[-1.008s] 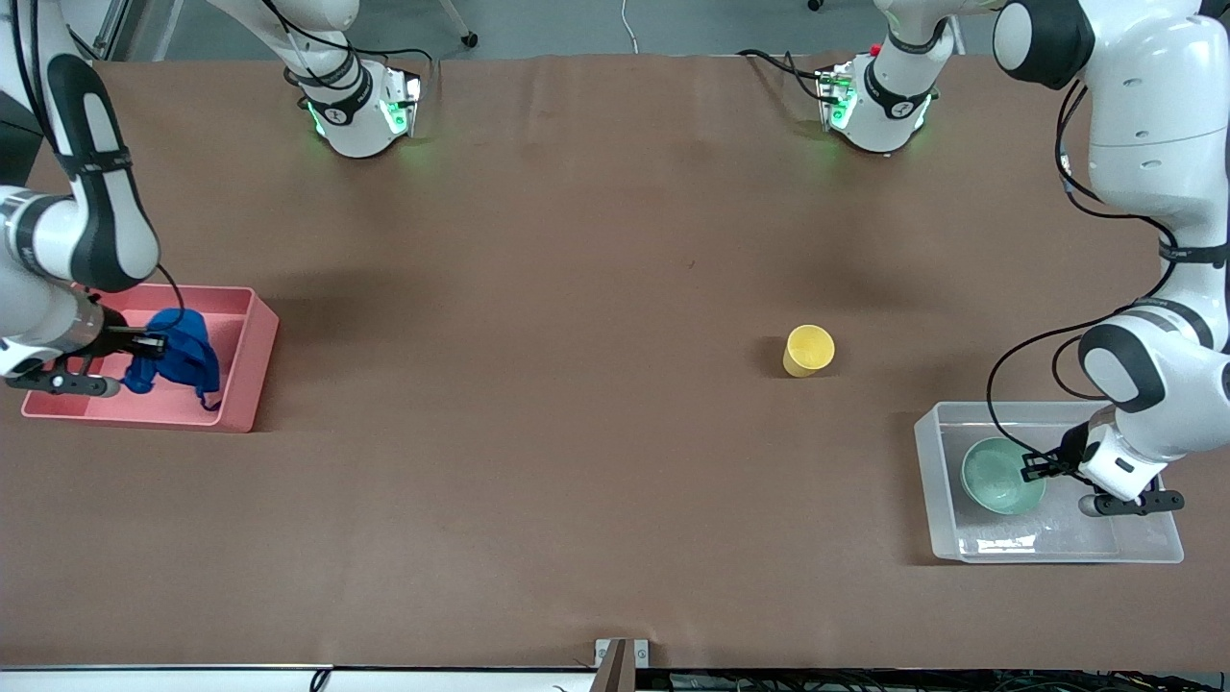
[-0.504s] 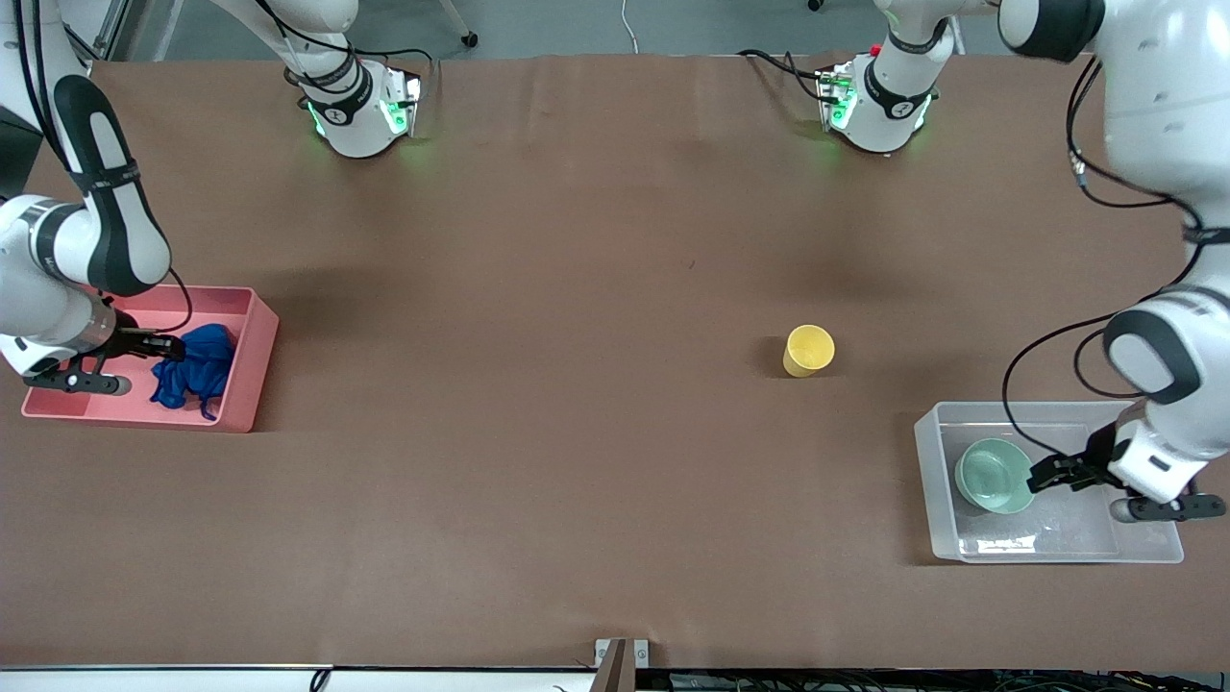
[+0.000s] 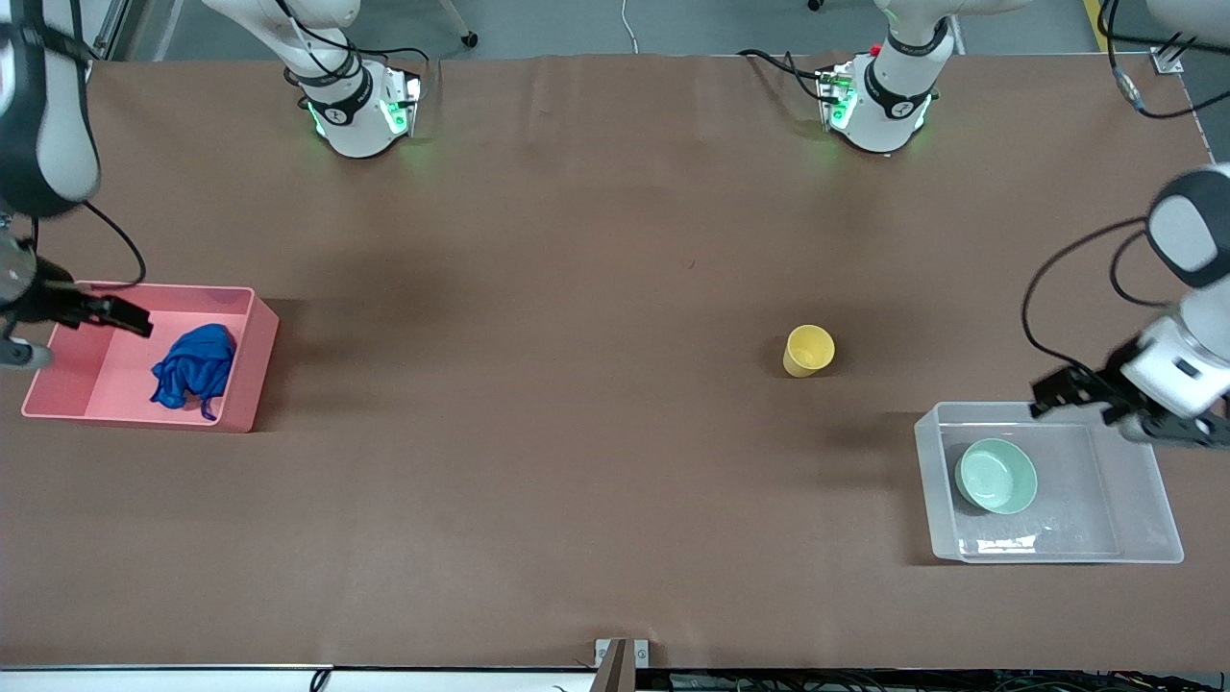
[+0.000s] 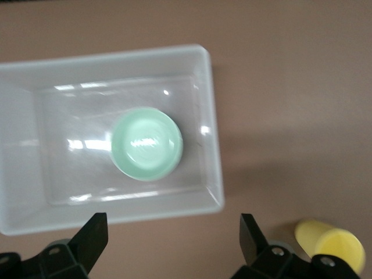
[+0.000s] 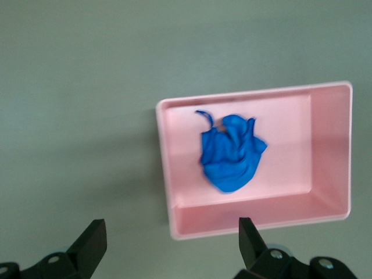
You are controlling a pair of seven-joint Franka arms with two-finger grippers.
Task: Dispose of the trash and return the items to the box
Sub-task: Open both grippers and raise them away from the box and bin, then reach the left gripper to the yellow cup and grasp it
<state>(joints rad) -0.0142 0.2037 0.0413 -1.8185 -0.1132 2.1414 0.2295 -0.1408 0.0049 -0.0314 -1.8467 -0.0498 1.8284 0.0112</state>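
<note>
The trash, a crumpled blue wad [image 3: 192, 365] [image 5: 231, 152], lies loose in the pink bin [image 3: 242, 389] [image 5: 165, 174]. My right gripper [image 3: 130, 318] [image 5: 172, 238] hangs open and empty above that bin's rim. The mint-green bowl [image 3: 996, 476] [image 4: 146, 143] sits in the clear box [image 3: 928, 490] [image 4: 213, 122]. Above the box's rim, my left gripper [image 3: 1049, 395] [image 4: 173, 232] is open with nothing between its fingers. The yellow cup [image 3: 808, 350] [image 4: 330, 244] stands upright on the brown table, apart from the box and nearer the table's middle.
The two arm bases [image 3: 360, 106] [image 3: 874, 101] stand at the table's edge farthest from the front camera. A small metal bracket [image 3: 621, 658] sits at the nearest edge. Bare brown table lies between bin, cup and box.
Both grippers opened, releasing the blue wad into the pink bin and the bowl into the clear box. Both then rose and pulled back from their containers.
</note>
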